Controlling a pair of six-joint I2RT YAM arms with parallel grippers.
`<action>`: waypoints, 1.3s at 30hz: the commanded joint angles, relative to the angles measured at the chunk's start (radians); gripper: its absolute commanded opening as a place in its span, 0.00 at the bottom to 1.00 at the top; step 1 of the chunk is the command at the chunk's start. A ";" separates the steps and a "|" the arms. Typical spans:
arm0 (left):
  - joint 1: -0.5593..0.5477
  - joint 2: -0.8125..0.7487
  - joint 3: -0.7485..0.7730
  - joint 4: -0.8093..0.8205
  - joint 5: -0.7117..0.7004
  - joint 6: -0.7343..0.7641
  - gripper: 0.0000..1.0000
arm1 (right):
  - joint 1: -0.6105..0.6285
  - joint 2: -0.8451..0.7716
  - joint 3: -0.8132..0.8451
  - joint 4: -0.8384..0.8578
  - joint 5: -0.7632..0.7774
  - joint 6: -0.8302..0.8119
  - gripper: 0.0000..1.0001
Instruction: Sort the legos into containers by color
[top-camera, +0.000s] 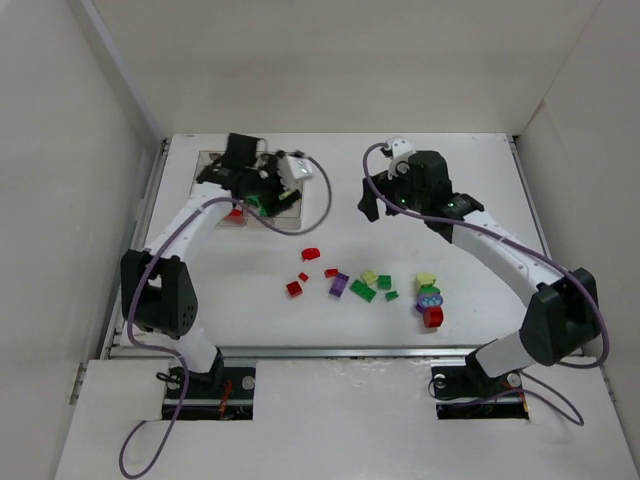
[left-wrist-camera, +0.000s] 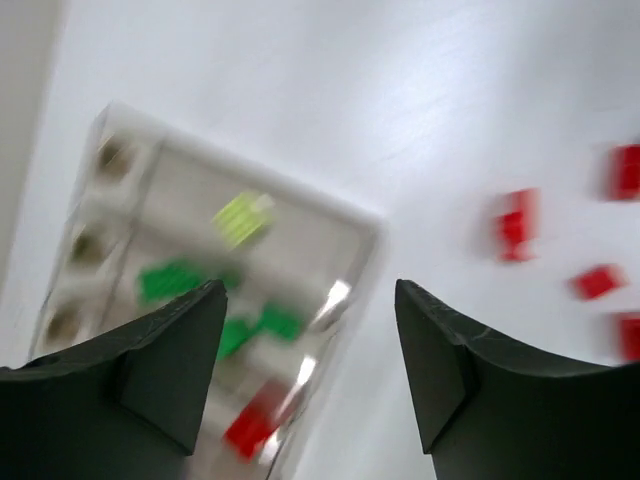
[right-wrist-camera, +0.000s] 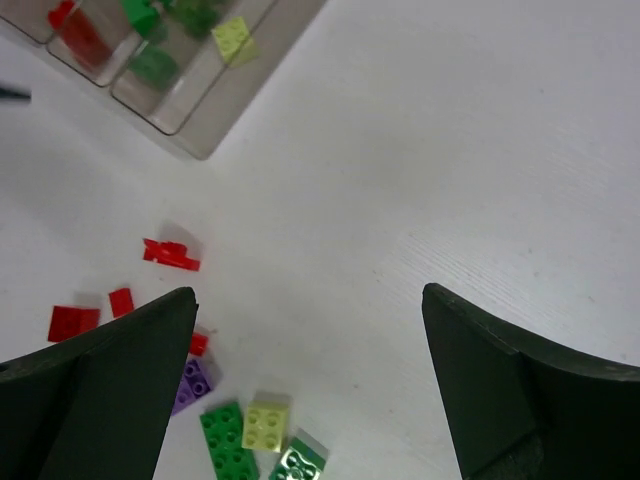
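**Both pairs of fingers spread; loose legos lying mid-table**

The clear containers are set at the far left of the table. A pale yellow brick is seen in the bin at the end of the row, green bricks in the bin beside it, and a red brick in the next one. The left fingers are held over the containers, spread apart with nothing between them; that wrist view is blurred. The right fingers are opened wide and empty, held above bare table to the right of the containers and apart from them. The loose legos are scattered nearer the arm bases, around the middle of the table: red pieces to the left, a purple brick just beside them, then green and pale yellow ones. To the right of that scatter a small cluster is seen, pale yellow at its far end and red at its near end
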 joint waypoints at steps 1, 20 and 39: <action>-0.201 0.036 0.006 -0.280 0.107 0.109 0.64 | -0.024 -0.077 -0.027 0.023 -0.003 0.000 0.99; -0.333 0.306 0.003 -0.240 -0.103 0.094 0.40 | -0.052 -0.197 -0.162 0.043 -0.022 -0.020 0.99; -0.016 0.106 0.173 -0.028 0.043 -0.443 0.00 | -0.052 -0.091 -0.056 0.052 -0.060 -0.011 0.99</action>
